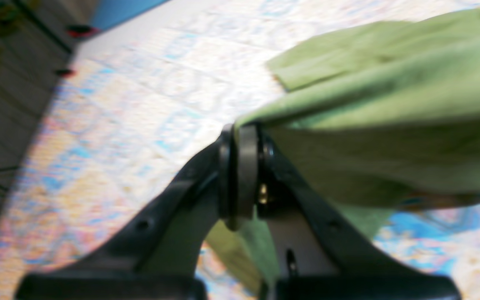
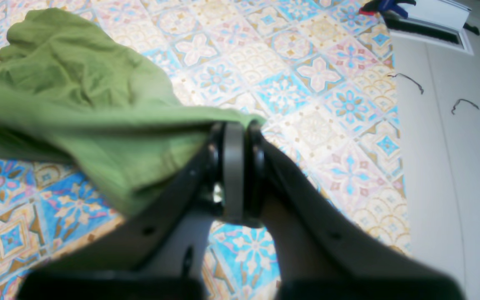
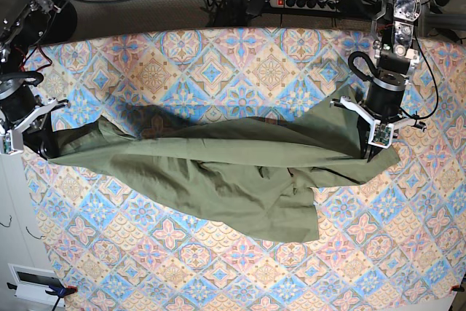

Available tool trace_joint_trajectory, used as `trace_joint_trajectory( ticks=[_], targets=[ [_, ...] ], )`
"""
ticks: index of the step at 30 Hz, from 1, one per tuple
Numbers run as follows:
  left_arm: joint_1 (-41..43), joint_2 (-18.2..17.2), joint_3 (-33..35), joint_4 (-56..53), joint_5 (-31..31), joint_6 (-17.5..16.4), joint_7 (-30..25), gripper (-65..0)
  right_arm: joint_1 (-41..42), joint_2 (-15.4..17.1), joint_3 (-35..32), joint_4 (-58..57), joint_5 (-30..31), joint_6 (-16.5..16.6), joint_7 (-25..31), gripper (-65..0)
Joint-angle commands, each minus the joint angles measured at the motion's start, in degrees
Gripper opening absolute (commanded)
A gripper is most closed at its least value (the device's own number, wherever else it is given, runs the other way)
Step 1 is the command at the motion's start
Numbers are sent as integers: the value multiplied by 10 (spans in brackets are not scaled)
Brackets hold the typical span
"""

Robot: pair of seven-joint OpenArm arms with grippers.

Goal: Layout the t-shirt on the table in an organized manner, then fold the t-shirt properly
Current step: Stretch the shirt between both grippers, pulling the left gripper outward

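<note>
Both of your grippers are clamped on the t-shirt (image 3: pixel 218 172): the left gripper (image 1: pixel 243 129) and right gripper (image 2: pixel 235 127) each pinch a bunched edge. You have the soft, wrinkled olive cloth stretched between them, sagging onto the table (image 3: pixel 240 63) with its glossy diamond-tile pattern.

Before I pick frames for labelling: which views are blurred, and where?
Left wrist view: smeared throughout, the t-shirt and the table pattern washed out and soft. Right wrist view: tiles fairly sharp, the right gripper and near cloth soft. Base view: sharp and evenly lit, a soft shadow behind the shirt.
</note>
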State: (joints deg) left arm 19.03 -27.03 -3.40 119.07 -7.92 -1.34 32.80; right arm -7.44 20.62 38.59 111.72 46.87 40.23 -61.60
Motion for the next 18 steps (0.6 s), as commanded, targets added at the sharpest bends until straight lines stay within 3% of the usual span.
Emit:
trace_joint_trajectory(
  ticks=[1, 5, 12, 18],
  targets=[
    [-8, -1, -4, 10, -1, 7, -16, -650, 10, 11, 2, 8, 11, -2, 17, -644],
    [-68, 29, -3, 5, -11, 5, -14, -650, 59, 11, -2, 4, -16, -2, 18, -644],
    [-272, 92, 50, -24, -6, -73, 107, -650, 226, 11, -117, -58, -136, -2, 24, -644],
    [-444, 106, 117, -119, -6, -85, 132, -650, 361, 12, -166, -190, -197, -2, 58, -644]
  ],
)
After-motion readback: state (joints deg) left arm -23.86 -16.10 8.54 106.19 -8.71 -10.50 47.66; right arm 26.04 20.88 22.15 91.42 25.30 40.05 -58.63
